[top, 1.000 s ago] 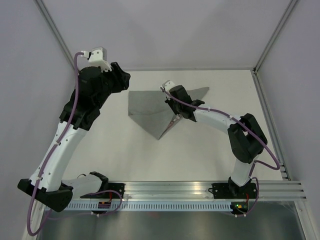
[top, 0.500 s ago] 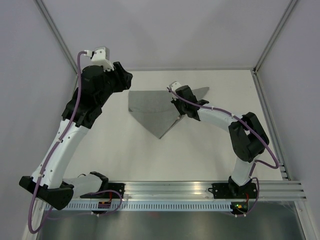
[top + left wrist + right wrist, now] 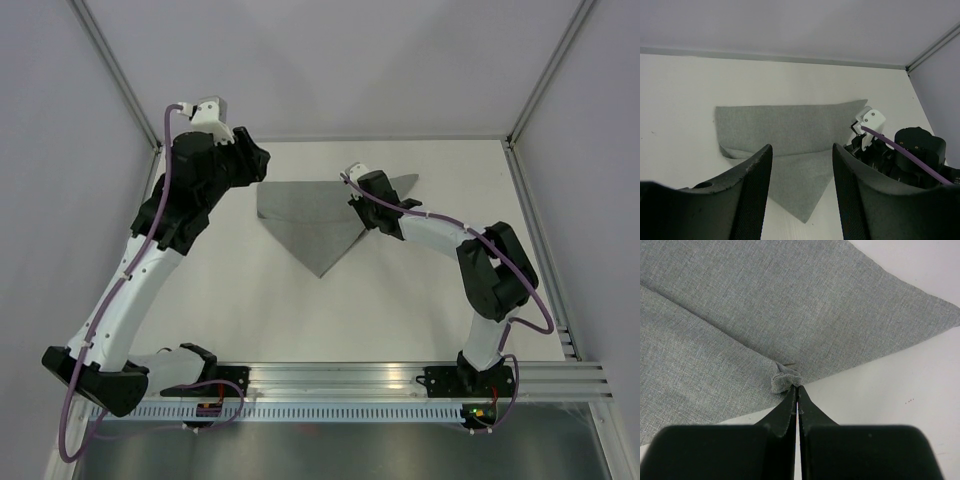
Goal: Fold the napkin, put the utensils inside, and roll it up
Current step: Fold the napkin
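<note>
Change: the right gripper [image 3: 797, 390] has been drawing its pinched fold back toward the far right, and the lifted flap is now lying flatter.
Right side: the right gripper is pressing closed on a bunched bit of the napkin [image 3: 310, 215] at its edge.
Left side: the left gripper [image 3: 801, 150] is hanging with its fingers partly open near the napkin's far-left corner, gripping nothing.
Napkin: it is lying mid-far on the table [image 3: 420, 290], plain grey and folded, tapering to a point toward the near edge.
</note>
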### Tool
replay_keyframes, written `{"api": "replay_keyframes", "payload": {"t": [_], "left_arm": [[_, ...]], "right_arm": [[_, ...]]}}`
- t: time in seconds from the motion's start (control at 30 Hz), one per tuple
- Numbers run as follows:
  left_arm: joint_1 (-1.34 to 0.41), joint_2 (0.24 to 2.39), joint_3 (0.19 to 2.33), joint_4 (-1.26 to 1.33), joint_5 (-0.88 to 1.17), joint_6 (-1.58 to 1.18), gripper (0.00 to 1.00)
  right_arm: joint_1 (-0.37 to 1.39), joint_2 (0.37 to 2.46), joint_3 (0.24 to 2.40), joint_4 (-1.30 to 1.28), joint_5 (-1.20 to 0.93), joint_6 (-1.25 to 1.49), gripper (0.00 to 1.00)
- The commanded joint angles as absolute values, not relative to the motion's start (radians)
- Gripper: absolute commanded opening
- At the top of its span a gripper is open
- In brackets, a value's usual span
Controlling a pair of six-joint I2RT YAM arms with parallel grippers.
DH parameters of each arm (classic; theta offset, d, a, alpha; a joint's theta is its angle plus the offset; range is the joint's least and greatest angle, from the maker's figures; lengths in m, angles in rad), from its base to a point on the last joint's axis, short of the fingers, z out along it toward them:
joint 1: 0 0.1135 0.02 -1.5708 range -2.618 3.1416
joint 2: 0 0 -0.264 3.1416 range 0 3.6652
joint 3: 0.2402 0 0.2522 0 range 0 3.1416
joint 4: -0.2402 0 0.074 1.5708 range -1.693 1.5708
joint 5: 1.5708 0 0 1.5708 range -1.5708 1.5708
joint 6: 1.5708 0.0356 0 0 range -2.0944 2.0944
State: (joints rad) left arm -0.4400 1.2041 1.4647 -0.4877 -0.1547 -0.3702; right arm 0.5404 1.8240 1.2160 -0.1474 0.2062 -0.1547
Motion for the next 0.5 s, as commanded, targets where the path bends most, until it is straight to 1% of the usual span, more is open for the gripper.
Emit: {"api": "replay_keyframes", "payload": {"t": [0.0,0.17,0.27,0.3,0.37,0.4,0.47], "left_arm": [[-0.440,1.206,1.447,-0.442,-0.130,-0.379,0.57],[-0.440,1.207,1.436,-0.428,-0.117,-0.379,0.57],[-0.440,1.206,1.425,-0.423,-0.109,-0.379,0.57],[-0.440,1.206,1.419,-0.420,-0.104,-0.379,0.57],[-0.440,1.204,1.417,-0.419,-0.101,-0.379,0.57],[-0.440,1.201,1.414,-0.416,-0.098,-0.379,0.58],[-0.440,1.201,1.413,-0.417,-0.095,-0.379,0.57]], "right_arm": [[0.529,1.850,1.224,-0.129,0.207,-0.167,0.00],[0.523,1.867,1.235,-0.138,0.203,-0.164,0.01],[0.520,1.876,1.246,-0.144,0.201,-0.164,0.11],[0.520,1.878,1.249,-0.147,0.201,-0.164,0.16],[0.520,1.882,1.264,-0.155,0.201,-0.163,0.20],[0.517,1.882,1.269,-0.156,0.199,-0.163,0.25],[0.514,1.882,1.287,-0.169,0.196,-0.157,0.30]]}}
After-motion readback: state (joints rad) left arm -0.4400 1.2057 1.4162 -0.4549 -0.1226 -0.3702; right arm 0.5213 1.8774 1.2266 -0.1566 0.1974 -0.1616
